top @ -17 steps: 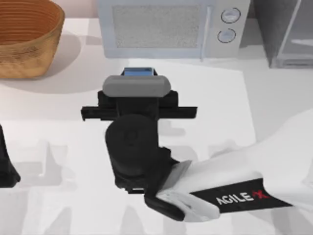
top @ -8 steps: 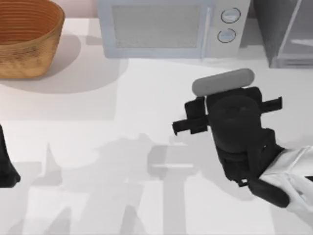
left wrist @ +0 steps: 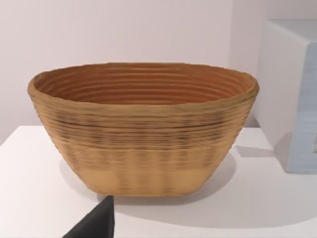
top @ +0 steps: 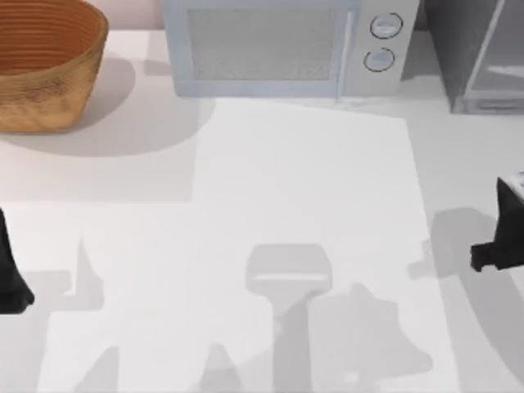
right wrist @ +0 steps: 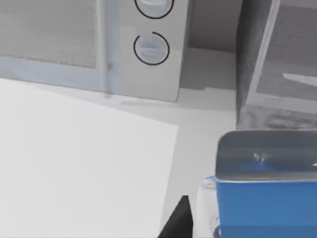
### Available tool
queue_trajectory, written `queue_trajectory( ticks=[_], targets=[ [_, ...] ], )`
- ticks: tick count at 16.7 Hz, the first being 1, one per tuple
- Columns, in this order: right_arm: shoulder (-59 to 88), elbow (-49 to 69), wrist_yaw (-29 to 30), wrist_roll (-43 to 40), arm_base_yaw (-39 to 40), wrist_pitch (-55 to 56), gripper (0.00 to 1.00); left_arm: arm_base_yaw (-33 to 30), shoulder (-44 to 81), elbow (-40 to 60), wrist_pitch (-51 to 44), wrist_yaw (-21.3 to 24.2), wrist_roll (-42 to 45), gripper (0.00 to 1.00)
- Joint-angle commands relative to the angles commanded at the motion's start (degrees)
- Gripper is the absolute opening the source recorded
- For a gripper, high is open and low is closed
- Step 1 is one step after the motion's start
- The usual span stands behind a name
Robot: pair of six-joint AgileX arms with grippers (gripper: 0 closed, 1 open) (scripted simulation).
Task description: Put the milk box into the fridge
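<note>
Top view has the right gripper (top: pixel 501 250) at the table's (top: pixel 303 205) right edge, in front of the fridge (top: pixel 475 53) at the back right corner. Right wrist view shows the milk box (right wrist: pixel 267 198) close up, near the fridge; whether the fingers clamp it cannot be told. The left arm sits parked at the left edge.

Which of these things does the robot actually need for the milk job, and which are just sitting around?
Needed:
milk box, blue, close in the right wrist view
fridge, back right of the table
right gripper, at the table's right edge

Just sitting around:
microwave
wicker basket
left arm, parked at the left edge
</note>
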Motion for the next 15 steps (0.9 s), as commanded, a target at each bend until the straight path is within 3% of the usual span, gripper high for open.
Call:
queue_trajectory(
  ticks=[7, 11, 15],
  targets=[
    [-38.27, -7.28, -11.97, -1.33, -17.07, -11.92, 0.00, 0.00, 0.00, 0.00, 0.00, 0.00, 0.00, 1.00],
    [-47.96, -12.20, -16.11, -1.54, -23.78, -18.41, 0.00, 0.00, 0.00, 0.00, 0.00, 0.00, 0.00, 1.00],
    [-49.39, -13.58, -16.77, -1.53, -24.97, -19.71, 0.00, 0.00, 0.00, 0.00, 0.00, 0.00, 0.00, 1.00]
  ],
)
